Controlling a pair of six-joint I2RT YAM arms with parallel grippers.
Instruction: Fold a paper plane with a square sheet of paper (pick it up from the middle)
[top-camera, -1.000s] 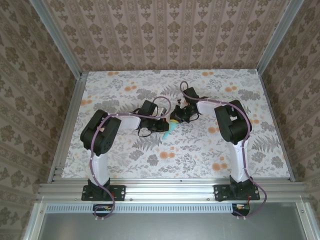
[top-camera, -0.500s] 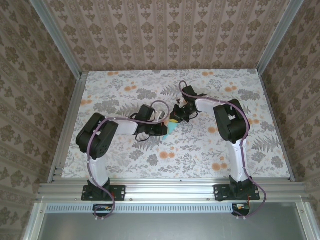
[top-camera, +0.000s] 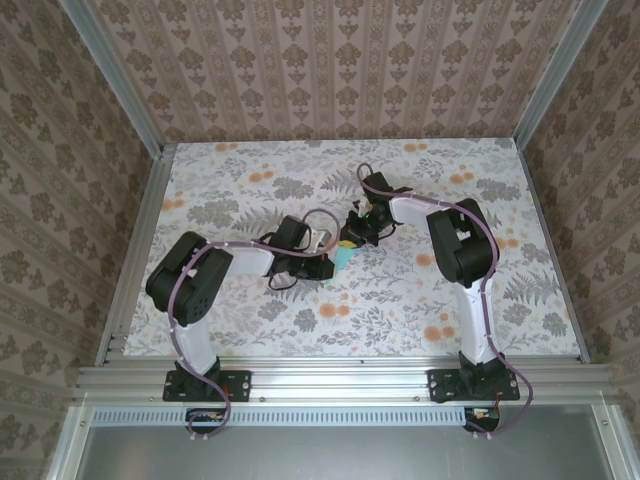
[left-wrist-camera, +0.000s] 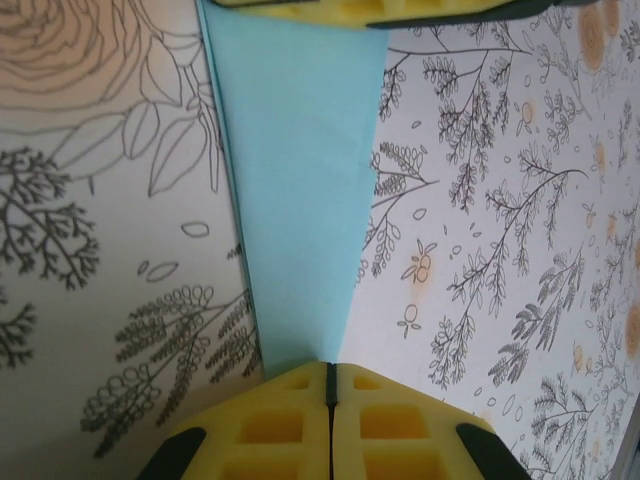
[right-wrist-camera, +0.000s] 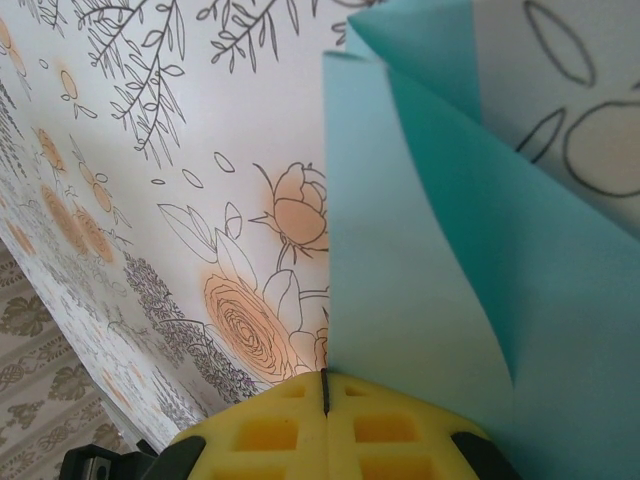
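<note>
Top external view: the left gripper (top-camera: 325, 263) and right gripper (top-camera: 354, 233) meet near the centre of the floral table (top-camera: 480, 300), with the folded turquoise paper (top-camera: 343, 256) between them. Left wrist view: the left gripper's yellow pads (left-wrist-camera: 270, 425) are pressed fully together, pressing down on the paper's narrow end. Right wrist view: the right gripper's pads (right-wrist-camera: 390, 430) are likewise closed and pressing on the paper, whose layers splay apart. Count: one paper, two grippers, both pressing on the paper.

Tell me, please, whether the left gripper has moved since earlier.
Yes, the left gripper slid slightly nearer the orange flower cluster, toward the near rail.
</note>
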